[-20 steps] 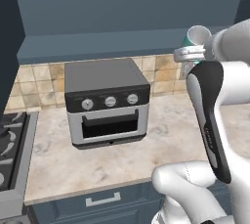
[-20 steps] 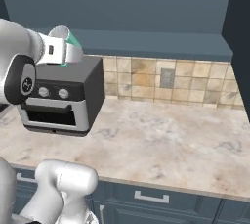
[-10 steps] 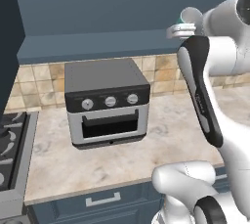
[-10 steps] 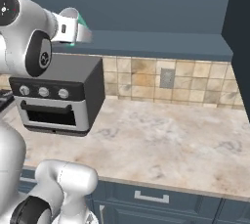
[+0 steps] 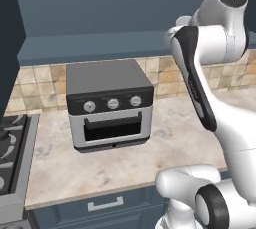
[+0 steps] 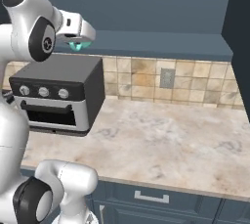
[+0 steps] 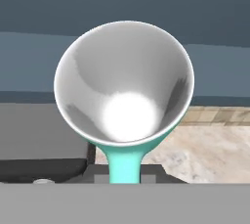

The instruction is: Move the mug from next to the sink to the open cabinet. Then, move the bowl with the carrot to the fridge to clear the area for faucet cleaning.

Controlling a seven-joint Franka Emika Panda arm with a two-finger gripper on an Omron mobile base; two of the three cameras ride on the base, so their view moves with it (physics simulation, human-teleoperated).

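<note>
two base views from behind, left and right, sharing the grey boxy toaster oven (image 5: 109,104) (image 6: 56,93); hand view close on the teal white-lined mug (image 7: 124,83).

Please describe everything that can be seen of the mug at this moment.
The mug is small and teal-green outside, with a pale, glossy grey inside that looks empty. In the hand view its round mouth faces the camera and its teal handle points down toward the gripper, which is shut on it. In the right base view a little of its teal body shows under the white hand, high in the air above the toaster oven and in front of the dark blue-grey wall cabinet. It rests on no surface.
</note>
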